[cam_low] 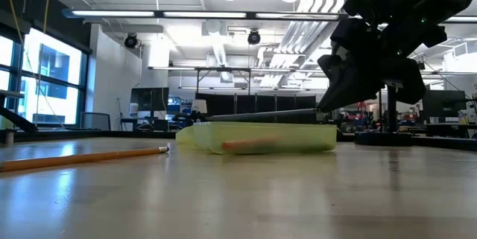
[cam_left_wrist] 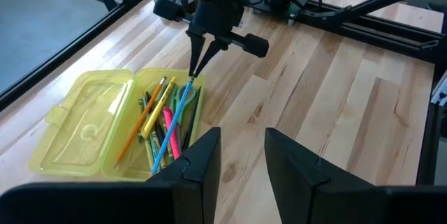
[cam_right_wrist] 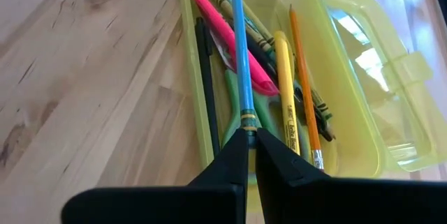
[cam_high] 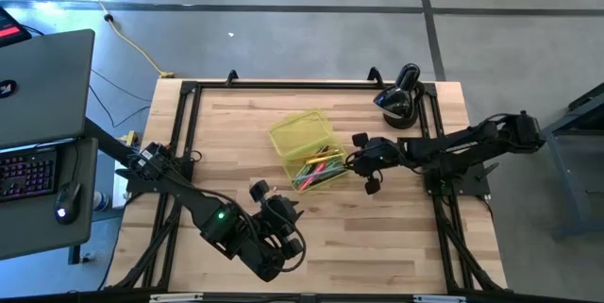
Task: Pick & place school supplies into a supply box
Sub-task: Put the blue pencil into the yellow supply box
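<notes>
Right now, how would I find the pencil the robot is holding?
Find the yellow-green supply box in the middle of the wooden table. The right gripper pinches a blue pencil over it. It's the only one sticking up at a slant.

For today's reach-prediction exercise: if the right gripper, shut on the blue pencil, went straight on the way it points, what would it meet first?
Probably the right gripper would meet the translucent yellow-green plastic supply box, at its near wall or the pens inside, since the thin blue pencil already angles over it. Depth is unclear.

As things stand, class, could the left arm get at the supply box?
Probably yes. The left gripper waits open near the table's front edge, with bare wood between it and the supply box. But the right gripper, shut on a blue pencil, crowds one side.
</notes>
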Tool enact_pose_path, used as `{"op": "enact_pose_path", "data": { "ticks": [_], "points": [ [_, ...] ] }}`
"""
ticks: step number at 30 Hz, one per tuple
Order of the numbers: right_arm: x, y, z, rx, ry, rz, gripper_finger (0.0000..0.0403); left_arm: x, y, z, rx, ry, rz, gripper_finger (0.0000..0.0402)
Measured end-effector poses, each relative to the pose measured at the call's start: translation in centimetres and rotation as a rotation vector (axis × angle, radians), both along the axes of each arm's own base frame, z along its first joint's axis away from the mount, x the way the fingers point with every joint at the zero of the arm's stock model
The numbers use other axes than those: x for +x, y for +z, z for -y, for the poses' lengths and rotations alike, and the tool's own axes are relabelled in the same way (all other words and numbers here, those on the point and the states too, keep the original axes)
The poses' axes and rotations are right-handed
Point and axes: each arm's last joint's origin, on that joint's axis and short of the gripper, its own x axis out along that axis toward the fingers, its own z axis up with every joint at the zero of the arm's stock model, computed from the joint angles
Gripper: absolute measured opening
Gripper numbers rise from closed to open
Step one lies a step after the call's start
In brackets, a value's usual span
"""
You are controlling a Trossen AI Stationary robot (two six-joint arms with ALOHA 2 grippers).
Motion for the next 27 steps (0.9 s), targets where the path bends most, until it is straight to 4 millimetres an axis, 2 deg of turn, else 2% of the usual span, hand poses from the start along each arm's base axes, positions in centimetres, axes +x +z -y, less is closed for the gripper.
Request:
{"op": "enact_pose_path", "data": {
  "ticks": [11,20,27],
  "points": [
    [-0.06,-0.05,0.14,-0.032,-0.039,-0.009,0.0001,0.00,0.00,0.00,0.000,0.000,-0.001,0.0143],
    [-0.03,-0.03,0.13,-0.032,-0.033,-0.005,0.0001,0.00,0.00,0.00,0.000,0.000,-0.001,0.0143],
    [0.22,0.31,0.16,-0.094,0.008,0.030,0.0001,0.00,0.00,0.00,0.000,0.000,-0.001,0.0143]
  ]
}}
